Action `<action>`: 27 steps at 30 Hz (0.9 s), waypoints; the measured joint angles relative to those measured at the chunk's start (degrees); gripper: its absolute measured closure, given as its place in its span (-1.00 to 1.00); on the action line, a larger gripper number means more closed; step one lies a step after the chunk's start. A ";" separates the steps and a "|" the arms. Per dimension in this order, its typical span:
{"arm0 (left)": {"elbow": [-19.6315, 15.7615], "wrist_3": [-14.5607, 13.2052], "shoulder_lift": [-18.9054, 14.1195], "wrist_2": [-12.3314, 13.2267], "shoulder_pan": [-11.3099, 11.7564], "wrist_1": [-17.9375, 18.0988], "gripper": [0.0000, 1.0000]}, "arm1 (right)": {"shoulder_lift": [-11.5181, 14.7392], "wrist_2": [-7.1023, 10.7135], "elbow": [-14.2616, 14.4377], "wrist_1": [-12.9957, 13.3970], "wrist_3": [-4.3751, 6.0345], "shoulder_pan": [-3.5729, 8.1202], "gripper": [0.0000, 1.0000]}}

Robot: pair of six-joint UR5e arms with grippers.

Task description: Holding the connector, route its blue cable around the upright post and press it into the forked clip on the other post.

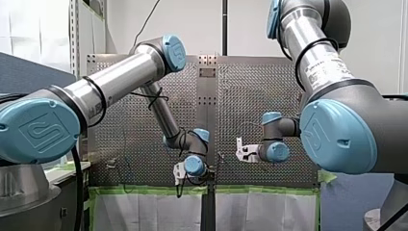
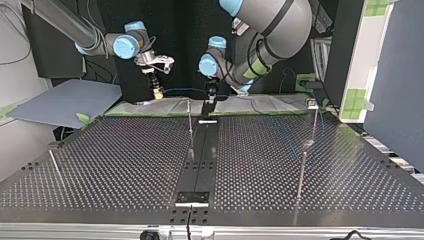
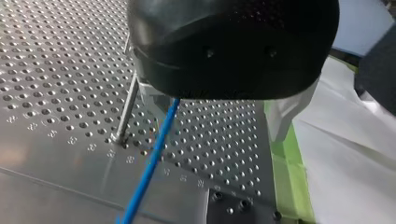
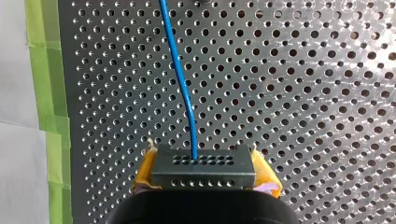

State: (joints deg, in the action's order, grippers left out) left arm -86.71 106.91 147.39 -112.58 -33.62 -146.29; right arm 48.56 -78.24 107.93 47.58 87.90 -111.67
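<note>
My left tool [image 2: 208, 105] pointing down, my right tool [image 4: 203, 161] clamped on connector [image 4: 203, 173]

Connector [image 4: 203, 166] between fingers [image 4: 145, 169] of my right gripper [image 4: 203, 161], cable [image 4: 182, 79] ahead over table [image 4: 303, 93].

A bright blue round cable [image 4: 184, 84] is seen against a silver-grey metal table [image 4: 303, 93], which is patterned all over with regular rows of dark round holes. A matt dark-grey rectangular connector [image 4: 203, 168], dotted with rows of small holes, is flanked at its three and nine o'clock by the yellow-orange pads [image 4: 145, 169] of my right gripper [image 4: 204, 175]. Further out at nine o'clock, a bright green tape strip [image 4: 46, 93] is bordered by white sheeting [image 4: 16, 163]. In the left wrist view a glossy black rounded housing [image 3: 233, 46] is shown above the blue line. In the front view, brushed-silver arm tubes [image 1: 120, 79] are capped with light-blue joint covers [image 1: 41, 130].
</note>
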 joint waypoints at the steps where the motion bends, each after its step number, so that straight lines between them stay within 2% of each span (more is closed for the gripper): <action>1: 0.00 -0.43 0.00 -0.12 0.02 -0.09 0.15 | 0.01 0.00 0.00 0.00 0.00 0.00 1.00; 2: 0.00 -0.69 0.01 -0.17 0.00 -0.12 0.51 | 0.00 0.00 0.01 -0.01 0.01 0.00 1.00; 3: 0.00 -0.89 0.01 -0.20 -0.03 -0.14 0.51 | 0.00 0.00 0.01 -0.01 0.01 0.01 1.00; 4: -0.01 -1.08 -0.01 -0.24 -0.08 -0.14 0.95 | 0.00 0.00 0.01 -0.01 0.01 0.00 1.00; 5: -0.01 -1.17 -0.02 -0.22 -0.14 -0.12 1.00 | 0.00 0.00 0.00 -0.02 0.03 0.00 1.00; 11: -0.52 -1.60 -0.64 0.58 -0.79 0.39 1.00 | 0.00 0.00 0.00 -0.02 0.45 0.00 1.00; 19: -3.81 -2.05 -3.94 -0.98 -1.20 3.34 1.00 | 0.00 -0.21 0.00 -0.18 1.12 0.40 1.00; 27: -7.08 -3.81 -7.36 -2.37 -2.51 3.34 1.00 | 0.00 -1.11 0.02 -0.03 2.22 1.04 1.00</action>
State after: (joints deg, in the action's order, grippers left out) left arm -93.79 103.09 140.03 -114.95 -36.13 -142.95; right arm 48.56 -79.35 107.94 47.56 90.12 -110.63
